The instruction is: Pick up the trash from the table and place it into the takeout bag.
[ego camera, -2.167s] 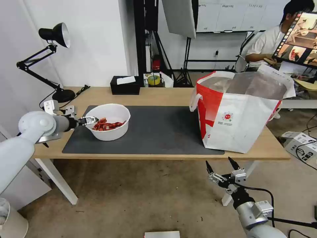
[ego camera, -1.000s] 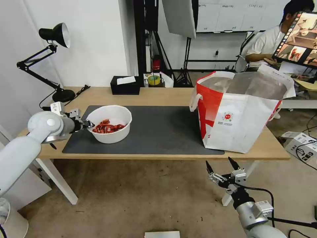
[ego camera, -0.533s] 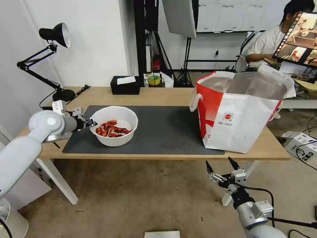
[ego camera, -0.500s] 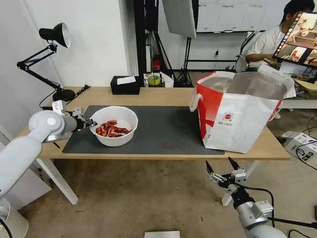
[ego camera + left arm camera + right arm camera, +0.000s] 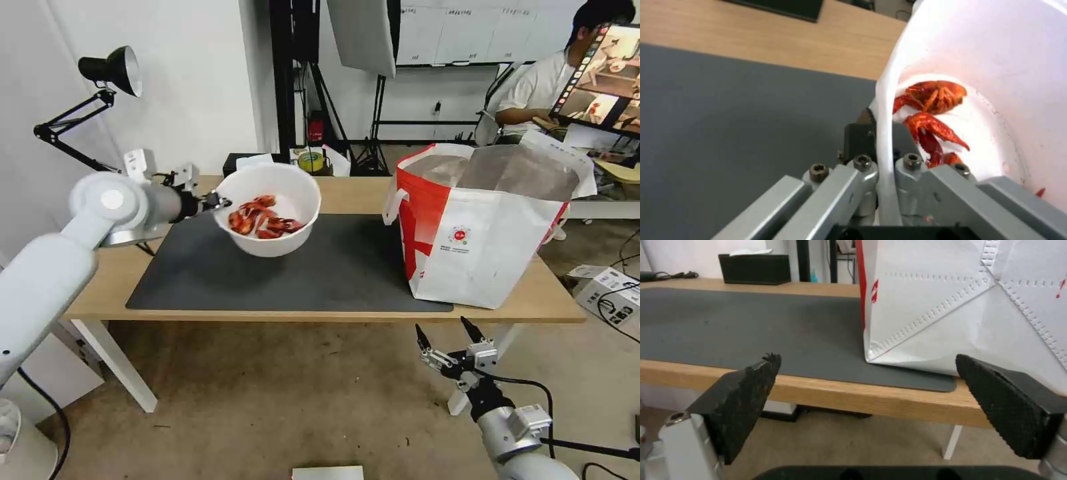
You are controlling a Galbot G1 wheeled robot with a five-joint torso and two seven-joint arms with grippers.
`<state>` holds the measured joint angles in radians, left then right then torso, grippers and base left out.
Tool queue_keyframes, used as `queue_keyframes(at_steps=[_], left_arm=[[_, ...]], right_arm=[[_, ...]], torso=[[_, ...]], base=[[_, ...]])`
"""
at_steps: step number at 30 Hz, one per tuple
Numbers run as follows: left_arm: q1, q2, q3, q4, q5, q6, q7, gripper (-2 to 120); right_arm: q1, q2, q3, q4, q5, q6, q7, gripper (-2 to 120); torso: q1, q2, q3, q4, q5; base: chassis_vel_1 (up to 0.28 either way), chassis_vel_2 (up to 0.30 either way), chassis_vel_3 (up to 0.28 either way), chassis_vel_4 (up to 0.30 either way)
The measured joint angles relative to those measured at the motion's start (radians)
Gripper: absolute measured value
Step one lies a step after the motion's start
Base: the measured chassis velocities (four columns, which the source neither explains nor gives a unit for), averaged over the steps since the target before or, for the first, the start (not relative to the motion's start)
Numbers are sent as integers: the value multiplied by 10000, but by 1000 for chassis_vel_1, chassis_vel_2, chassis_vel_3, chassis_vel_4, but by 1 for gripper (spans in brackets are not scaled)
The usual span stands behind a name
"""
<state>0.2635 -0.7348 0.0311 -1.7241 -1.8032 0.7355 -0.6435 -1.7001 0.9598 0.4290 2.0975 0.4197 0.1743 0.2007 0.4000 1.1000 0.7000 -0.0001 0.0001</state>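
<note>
- Above the left part of the dark grey mat (image 5: 313,267), my left gripper (image 5: 217,200) was clamped on the rim of the white bowl (image 5: 270,210), holding it clear of the table (image 5: 320,193) and tipped a little.
- In my left wrist view, one finger sat inside the thin white wall and one outside, pinching it between them.
- Red crayfish scraps (image 5: 260,219) lay in the bottom of the bowl, near my fingers.
- The takeout bag (image 5: 477,230) stood upright on the right end of the table, its foil-lined mouth open, well apart from the bowl.
- My right gripper (image 5: 445,339) was held in front of the table's front edge, before the bag, its black fingers spread wide and holding nothing.
</note>
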Motion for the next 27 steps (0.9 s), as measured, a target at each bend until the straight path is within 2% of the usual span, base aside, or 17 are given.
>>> queue_keyframes(at_steps=[5, 6, 7, 8, 10, 15, 17, 27], left_arm=[[-322, -505, 246, -126, -55, 0, -128, 0], [-623, -847, 552, -146, -207, 1, -130, 0], [-623, -847, 552, -146, -207, 1, -130, 0], [-935, -1122, 788, -105, -358, 1, -135, 0], [-1498, -1555, 1093, 121, -497, 0, -250, 0], [-2198, -1976, 1438, 406, -573, 1, -299, 0], [-2723, -2335, 1657, 669, -614, 1, -303, 0], [-3899, -3619, 1904, 1569, -685, -3, -329, 0]], right_arm=[[-1, 0, 0, 0, 0, 0, 0, 100], [0, 0, 0, 0, 0, 0, 0, 100], [0, 0, 0, 0, 0, 0, 0, 100], [0, 0, 0, 0, 0, 0, 0, 100], [-1, 0, 0, 0, 0, 0, 0, 100], [0, 0, 0, 0, 0, 0, 0, 100], [0, 0, 1, 0, 0, 0, 0, 100], [0, 0, 1, 0, 0, 0, 0, 100]], torso=[[0, 0, 0, 1, 0], [0, 0, 0, 1, 1], [0, 0, 0, 1, 1], [0, 0, 0, 0, 1], [0, 0, 0, 1, -1], [0, 0, 0, 1, 2], [0, 0, 0, 0, 2], [0, 0, 0, 0, 1]], base=[[0, 0, 0, 0], [0, 0, 0, 0], [0, 0, 0, 0], [0, 0, 0, 0], [0, 0, 0, 0], [0, 0, 0, 0], [0, 0, 0, 0], [0, 0, 0, 0]])
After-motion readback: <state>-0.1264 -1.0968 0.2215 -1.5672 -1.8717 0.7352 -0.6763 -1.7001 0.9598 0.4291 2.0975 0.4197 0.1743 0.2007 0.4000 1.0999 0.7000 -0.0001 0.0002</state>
